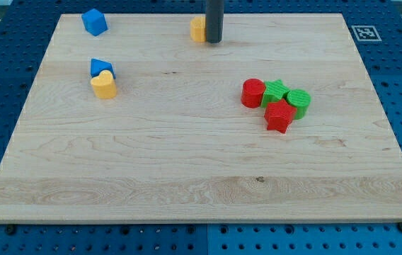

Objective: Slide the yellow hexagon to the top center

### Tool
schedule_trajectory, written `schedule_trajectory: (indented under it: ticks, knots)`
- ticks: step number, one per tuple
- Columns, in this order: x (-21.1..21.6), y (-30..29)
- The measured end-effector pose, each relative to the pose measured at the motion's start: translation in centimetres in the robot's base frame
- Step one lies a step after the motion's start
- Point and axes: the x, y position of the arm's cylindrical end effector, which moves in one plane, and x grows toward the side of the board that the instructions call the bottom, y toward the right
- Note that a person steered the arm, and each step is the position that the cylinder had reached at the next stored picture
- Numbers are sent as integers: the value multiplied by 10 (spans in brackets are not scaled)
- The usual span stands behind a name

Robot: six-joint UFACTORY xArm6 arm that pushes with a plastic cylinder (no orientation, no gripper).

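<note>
Tip: my tip (214,41) sits at the board's 12 o'clock, touching or just beside the right face of the yellow hexagon (198,29); you cannot quite see the contact.
Tool state: a plain rod, so nothing to spread or pinch; it only presses sideways.
Hexagon: near the top edge of the board (187,163), about centre, half hidden by the rod.
Why there: judging by its place, you have it roughly at goal; any further push from this side would send it toward 9 o'clock.
Blue pair: blue cube (94,21) at 10 o'clock; second blue block (101,67) touching the yellow heart (104,85), around 9 o'clock.
Cluster: red cylinder (253,93), green star (277,92), green cylinder (299,102), red block (279,117) packed together at 3 o'clock, well apart from the tip.
Risk: overshoot past centre.
</note>
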Motion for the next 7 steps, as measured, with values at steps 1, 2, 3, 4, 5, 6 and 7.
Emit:
schedule_trajectory:
  ticks: [1,2,3,4,5,6,7]
  knots:
    - [10,3]
    - [12,-16]
    - [12,-43]
    - [12,-43]
    - [12,-42]
    - [9,-42]
    - [0,-43]
